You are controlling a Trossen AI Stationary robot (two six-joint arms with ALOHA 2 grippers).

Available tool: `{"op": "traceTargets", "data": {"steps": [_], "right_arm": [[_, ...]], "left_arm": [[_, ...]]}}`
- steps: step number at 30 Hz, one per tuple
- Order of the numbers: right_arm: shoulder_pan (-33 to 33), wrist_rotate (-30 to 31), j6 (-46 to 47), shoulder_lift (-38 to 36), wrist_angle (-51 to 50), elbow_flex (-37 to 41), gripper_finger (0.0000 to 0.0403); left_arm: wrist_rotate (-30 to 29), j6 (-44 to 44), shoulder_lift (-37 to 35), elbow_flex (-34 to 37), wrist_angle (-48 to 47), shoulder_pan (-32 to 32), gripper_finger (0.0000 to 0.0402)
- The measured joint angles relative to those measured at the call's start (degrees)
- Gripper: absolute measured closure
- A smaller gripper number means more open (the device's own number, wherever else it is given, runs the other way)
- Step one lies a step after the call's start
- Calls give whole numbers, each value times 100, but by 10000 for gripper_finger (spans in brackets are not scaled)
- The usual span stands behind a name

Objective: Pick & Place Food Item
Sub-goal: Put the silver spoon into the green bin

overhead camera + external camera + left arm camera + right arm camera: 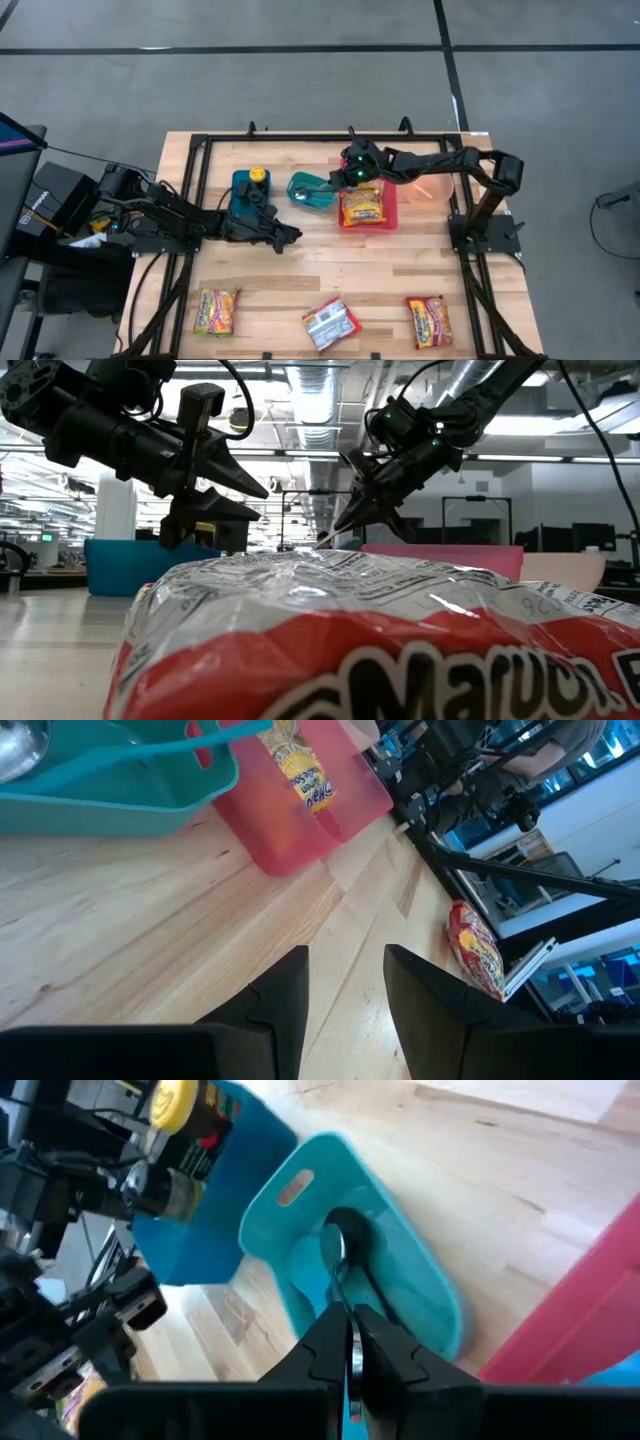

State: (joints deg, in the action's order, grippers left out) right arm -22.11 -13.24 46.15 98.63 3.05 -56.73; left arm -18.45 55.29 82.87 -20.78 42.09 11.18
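A ramen packet (362, 207) lies in the red bin (392, 212) at mid-table. Three more packets (216, 310) (330, 323) (428, 320) lie flat along the near edge. A spoon (338, 1248) with a silver bowl and a teal handle reaches into the teal bin (318, 201). My right gripper (350, 1320) is shut on it, above the bin's right side. My left gripper (345, 960) stands open over bare wood, near the blue bin (240, 200), with nothing between its fingers. My right gripper pinches the spoon's handle (349, 1342) between its two fingers. It comes slanting down from the table's right. The spoon points away past the fingertips, its bowl (336, 1245) low inside the teal bin. Whether the bowl rests on the bin's floor, I cannot tell.
The blue bin holds a dark bottle with a yellow cap (257, 175). A pale pink bowl (432, 190) sits right of the red bin. Black frame rails (200, 180) run along the table's sides. Bare wood lies between the bins and the near packets.
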Motion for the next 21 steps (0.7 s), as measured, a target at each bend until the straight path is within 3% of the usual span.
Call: {"op": "traceTargets", "data": {"steps": [8,21], "right_arm": [[33,-24,-32,0,-88,0,388],[33,-19,-137,0,-274,0,335]], "left_arm": [[19,0,0,-2,-2,0,275],[13,-1,0,-2,-2,0,275]]}}
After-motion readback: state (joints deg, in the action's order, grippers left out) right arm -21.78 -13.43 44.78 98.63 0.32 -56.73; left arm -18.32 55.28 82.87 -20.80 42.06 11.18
